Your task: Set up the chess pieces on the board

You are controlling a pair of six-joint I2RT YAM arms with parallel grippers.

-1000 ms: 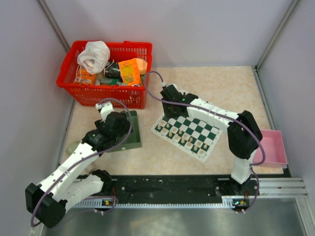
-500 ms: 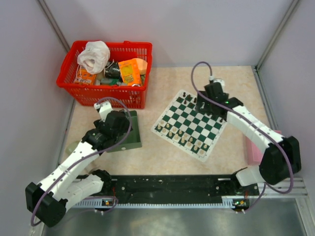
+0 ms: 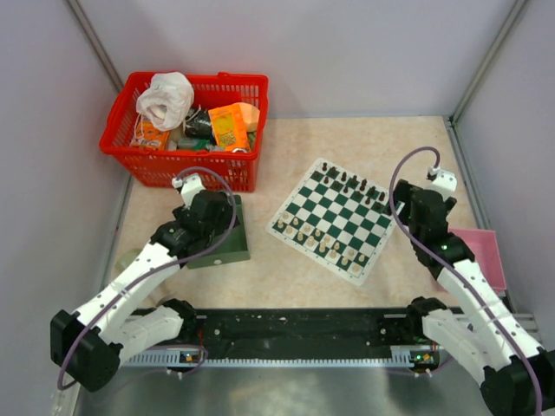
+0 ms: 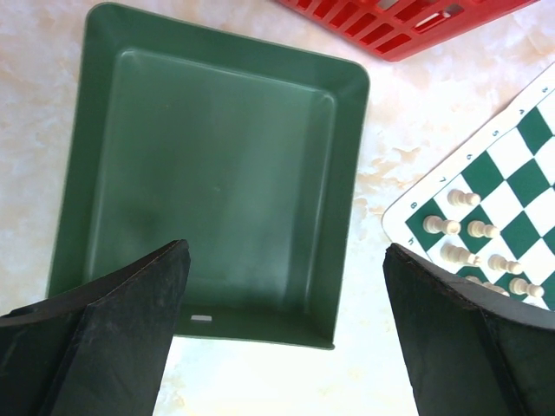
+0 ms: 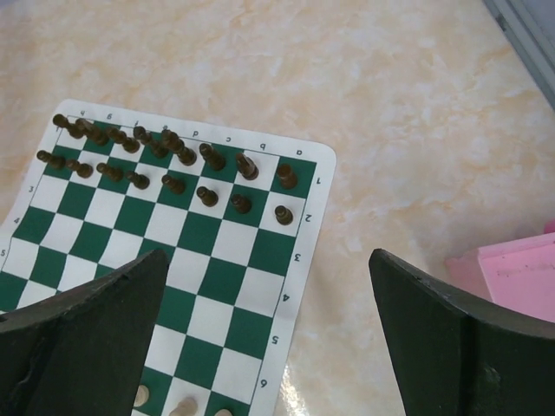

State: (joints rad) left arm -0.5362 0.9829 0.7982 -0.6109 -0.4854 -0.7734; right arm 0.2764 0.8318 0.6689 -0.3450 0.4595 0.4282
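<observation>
Beige table [image 3: 390,143] holds the board [image 3: 334,217], cropped in wrist views; left pincer [image 4: 286,251], right pincer [image 5: 267,256] gape empty.

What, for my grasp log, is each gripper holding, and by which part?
Nothing is held. The left gripper stands open over the green tray, and the right gripper stands open near the board, with nothing between the fingers of either.
</observation>
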